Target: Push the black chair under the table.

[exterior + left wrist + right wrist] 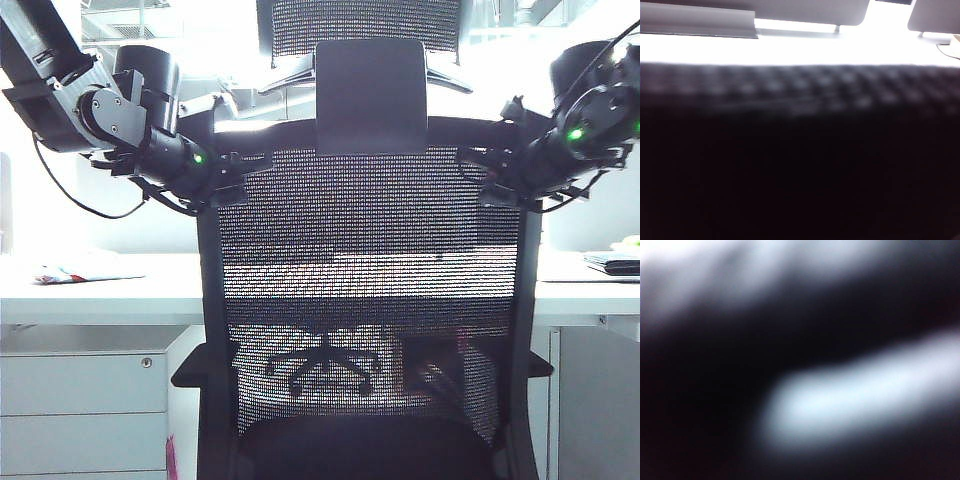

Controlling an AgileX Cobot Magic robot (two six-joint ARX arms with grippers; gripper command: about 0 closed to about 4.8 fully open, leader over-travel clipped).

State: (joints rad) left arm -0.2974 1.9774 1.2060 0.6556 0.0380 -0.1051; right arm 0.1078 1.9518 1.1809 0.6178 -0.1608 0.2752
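Exterior view: the black chair (370, 330) stands square in front of the table (110, 285), its mesh backrest facing the camera and filling the middle of the frame. The solid black plate and the mesh headrest rise above the backrest's top rail. The white table top shows on both sides of the chair and dimly through the mesh; the seat is at the table's front edge, but how far it sits beneath the top cannot be told.

Left gripper (248, 175) is at the upper left corner of the backrest, against the frame just below the top rail. Right gripper (478, 172) is at the upper right corner in the matching position. Finger opening cannot be told for either tool, nor whether either one grips the frame or only presses on it.

Left wrist view: dark, blurred mesh of the black chair (800, 165) fills most of the frame, with the bright table surface beyond. Right wrist view: fully out of focus, nothing identifiable.

A pale grey drawer cabinet (85, 410) stands under the table's left end. A dark flat item (612, 262) lies at the table's right end.
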